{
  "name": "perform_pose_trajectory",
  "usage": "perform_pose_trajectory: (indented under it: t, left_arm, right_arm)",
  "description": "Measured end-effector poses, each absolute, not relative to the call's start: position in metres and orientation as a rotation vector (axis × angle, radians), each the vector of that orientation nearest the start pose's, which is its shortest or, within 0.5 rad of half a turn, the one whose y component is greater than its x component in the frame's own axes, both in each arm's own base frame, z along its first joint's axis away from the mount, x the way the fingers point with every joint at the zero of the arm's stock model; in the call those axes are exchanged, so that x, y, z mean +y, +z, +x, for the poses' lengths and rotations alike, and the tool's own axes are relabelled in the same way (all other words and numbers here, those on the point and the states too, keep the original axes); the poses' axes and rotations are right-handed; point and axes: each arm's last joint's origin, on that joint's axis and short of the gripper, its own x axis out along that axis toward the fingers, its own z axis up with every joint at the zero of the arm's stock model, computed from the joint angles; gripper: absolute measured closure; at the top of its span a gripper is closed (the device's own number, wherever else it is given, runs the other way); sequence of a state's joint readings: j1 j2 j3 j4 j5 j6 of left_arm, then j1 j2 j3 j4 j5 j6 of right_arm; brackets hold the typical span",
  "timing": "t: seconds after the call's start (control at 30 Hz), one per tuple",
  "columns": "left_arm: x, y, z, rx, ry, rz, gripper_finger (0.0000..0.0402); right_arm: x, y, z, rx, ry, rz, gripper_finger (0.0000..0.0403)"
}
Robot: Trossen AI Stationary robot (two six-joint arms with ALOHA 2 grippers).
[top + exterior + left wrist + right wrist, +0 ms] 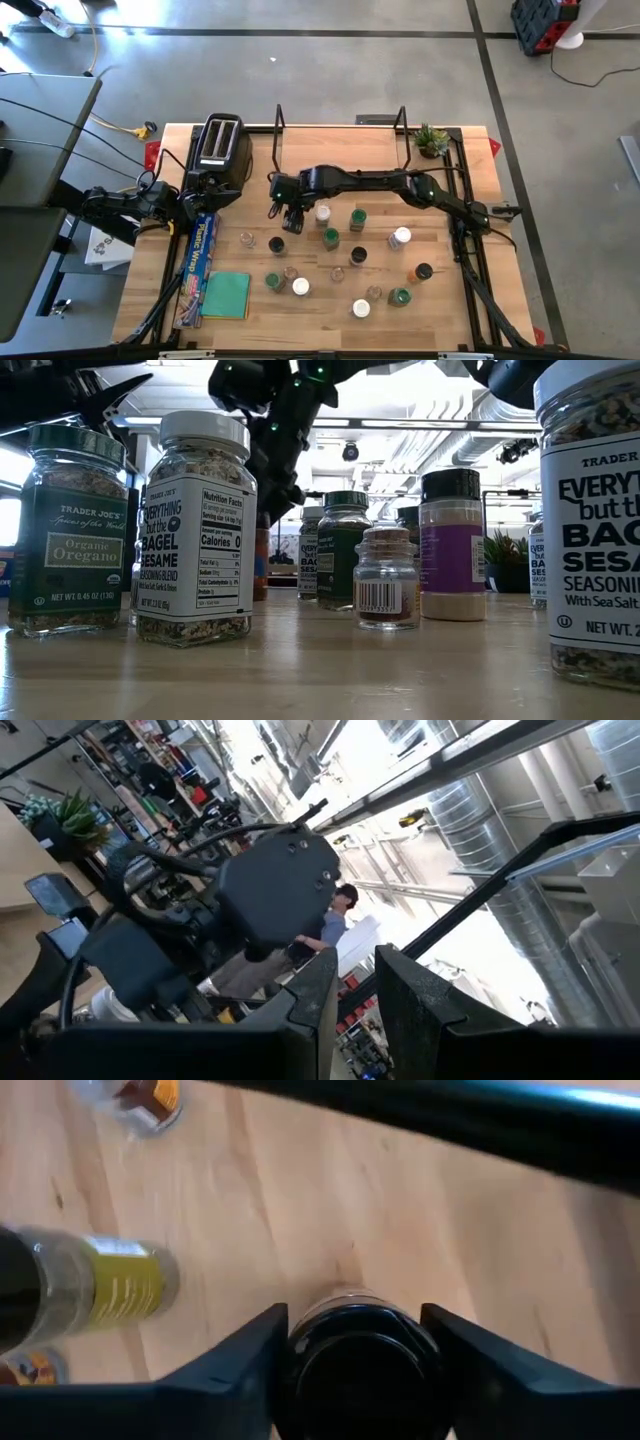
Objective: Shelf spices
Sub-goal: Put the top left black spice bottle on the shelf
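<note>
Several spice jars with green, white and dark lids stand upright on the table's middle and near part, e.g. a white-lidded one (323, 213) and a green-lidded one (331, 237); the low view shows an oregano jar (68, 530) and a bagel-seasoning jar (195, 530) up close. The shelf (340, 150) sits at the far edge, between black end frames. My right gripper (291, 217) reaches in from the right to the table's middle and is shut on a dark-lidded jar (355, 1355). My left gripper (178, 207) waits slightly open beside the toaster, pointing up into the room (355, 1010). My right gripper pinches the jar's dark lid (355, 1370) between its two fingers (250, 1360), one on either side. The fingers come from above, pointing down, and the jar stands upright below them. Whether its base is on the table, I cannot tell.
A black-and-silver toaster (220, 145) stands at the far left, a small potted plant (432, 140) at the far right. A blue wrap box (200, 255) and a green pad (227, 295) lie near the left edge. A person (335, 920) shows beyond the table.
</note>
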State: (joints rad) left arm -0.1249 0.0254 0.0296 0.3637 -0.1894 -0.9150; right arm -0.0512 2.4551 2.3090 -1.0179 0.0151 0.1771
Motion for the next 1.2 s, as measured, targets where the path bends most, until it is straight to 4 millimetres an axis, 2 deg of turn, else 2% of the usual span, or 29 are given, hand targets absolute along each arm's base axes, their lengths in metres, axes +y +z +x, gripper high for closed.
perform_pose_trajectory:
  t: [0.03,0.17,0.23,0.33,0.43,0.53,0.67,0.83,0.93,1.1,1.2]
  left_arm:
    - [-0.006,0.206,0.091,-0.368,-0.109,-0.961,0.0337]
    - [-0.006,0.206,0.091,-0.368,-0.108,-0.962,0.0337]
    - [-0.006,0.206,0.091,-0.370,-0.103,-0.962,0.0337]
    - [-0.006,0.206,0.091,-0.374,-0.096,-0.964,0.0337]
    - [-0.005,0.206,0.090,-0.382,-0.081,-0.967,0.0337]
    - [-0.004,0.206,0.090,-0.400,-0.048,-0.973,0.0337]
    - [-0.002,0.206,0.090,-0.432,0.021,-0.985,0.0337]
    - [0.001,0.205,0.089,-0.474,0.117,-0.999,0.0337]
    - [0.002,0.205,0.089,-0.488,0.147,-1.002,0.0337]
    - [0.003,0.205,0.089,-0.504,0.182,-1.007,0.0337]
    - [0.003,0.205,0.088,-0.514,0.206,-1.010,0.0337]
  right_arm:
    - [-0.029,0.207,0.512,1.157,-0.160,0.188,0.0220]
    - [-0.039,0.219,0.504,1.175,-0.162,0.249,0.0220]
    - [-0.048,0.237,0.495,1.176,-0.178,0.266,0.0220]
    - [-0.064,0.275,0.480,1.131,-0.196,0.259,0.0220]
    - [-0.085,0.312,0.457,1.071,-0.235,0.240,0.0220]
    - [-0.115,0.346,0.425,1.051,-0.322,0.203,0.0220]
    - [-0.162,0.375,0.379,1.072,-0.431,0.153,0.0220]
    - [-0.215,0.382,0.332,1.161,-0.458,0.130,0.0220]
    - [-0.242,0.384,0.313,1.118,-0.393,0.160,0.0220]
    - [-0.273,0.375,0.286,1.151,-0.380,0.182,0.0220]
    - [-0.284,0.358,0.276,1.204,-0.329,0.216,0.0220]
